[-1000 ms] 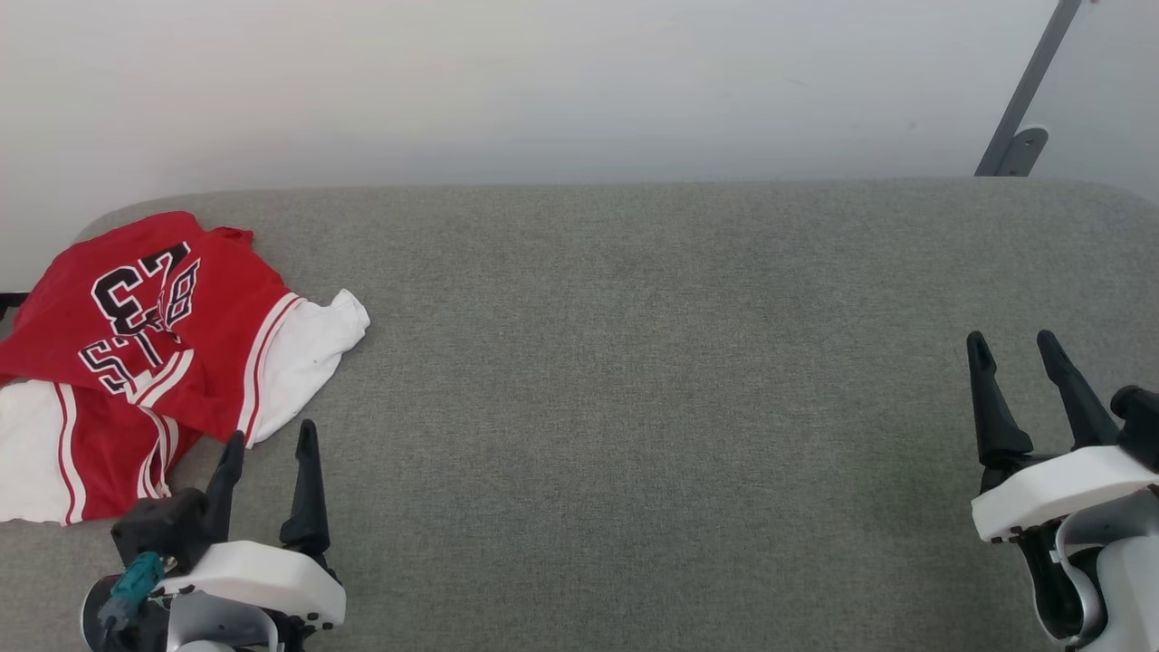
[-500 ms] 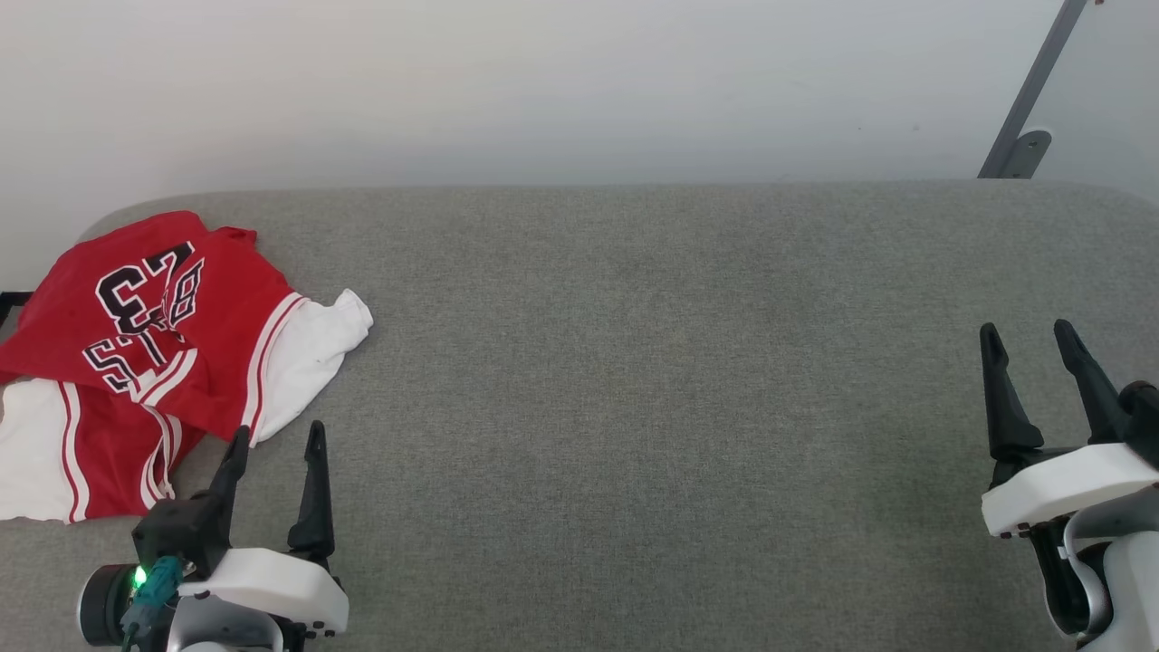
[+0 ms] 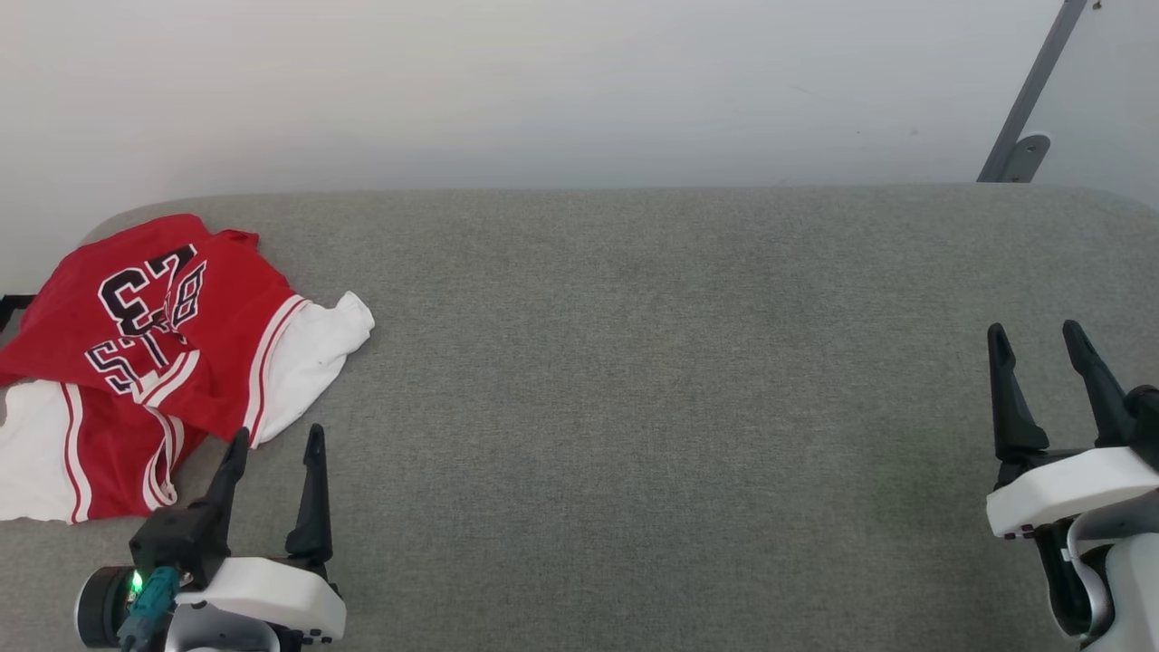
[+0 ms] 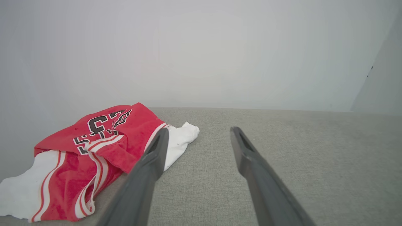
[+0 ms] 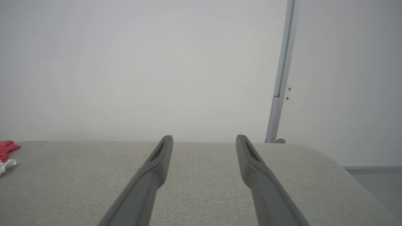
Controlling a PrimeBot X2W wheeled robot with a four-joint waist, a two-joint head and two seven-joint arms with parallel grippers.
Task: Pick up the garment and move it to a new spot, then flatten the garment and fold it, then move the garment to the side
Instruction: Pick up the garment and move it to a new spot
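A grey upholstered tabletop stretches beneath a bare white wall. On it lies the garment, a red jersey with white sleeves and a black 23, crumpled and doubled over itself. It sits just ahead of our left gripper and to its outer side. The gripper's outer fingertip is just beside the trimmed edge of the near sleeve, though we cannot tell whether it touches.

Over the past second very little has changed. The cloth has not stirred, and the slight slide of the head view is our own camera moving. Both arms have only settled a touch. The left gripper's fingers stand wide apart and empty, as do those of our right gripper, which waits well apart from the jersey, across the bare fabric.

We judge the pick-up not yet begun, with the left gripper best placed to start it.
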